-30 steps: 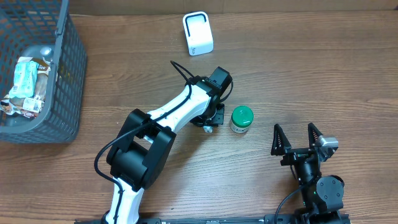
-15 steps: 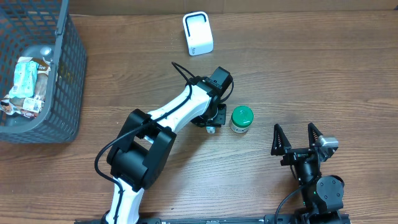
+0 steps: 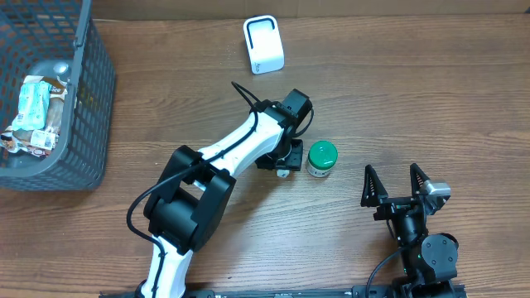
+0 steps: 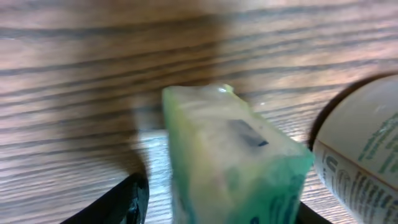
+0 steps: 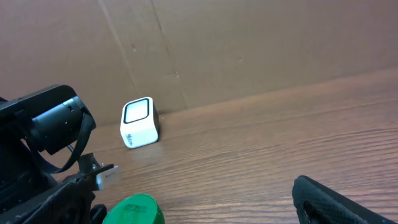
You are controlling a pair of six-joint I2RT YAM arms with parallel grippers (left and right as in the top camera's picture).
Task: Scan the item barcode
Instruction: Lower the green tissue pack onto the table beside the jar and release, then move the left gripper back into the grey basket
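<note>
Lying mid-table [image 3: 414, 99], a greenish packet [image 4: 230, 162] is flanked by the parted left gripper [image 3: 284, 165], one finger clear of it, a green-lidded jar [image 3: 321, 159] at three o'clock; the right gripper [image 3: 397, 184] is spread wide.

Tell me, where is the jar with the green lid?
In the overhead view, the green-lidded jar stands mid-table, just right of the left claw.

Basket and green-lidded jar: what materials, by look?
Dark grey mesh basket: probably moulded plastic, matte, uniform grid walls; coated wire possible. Small white jar with green lid: likely plastic, smooth, faintly glossy lid, printed label.
</note>
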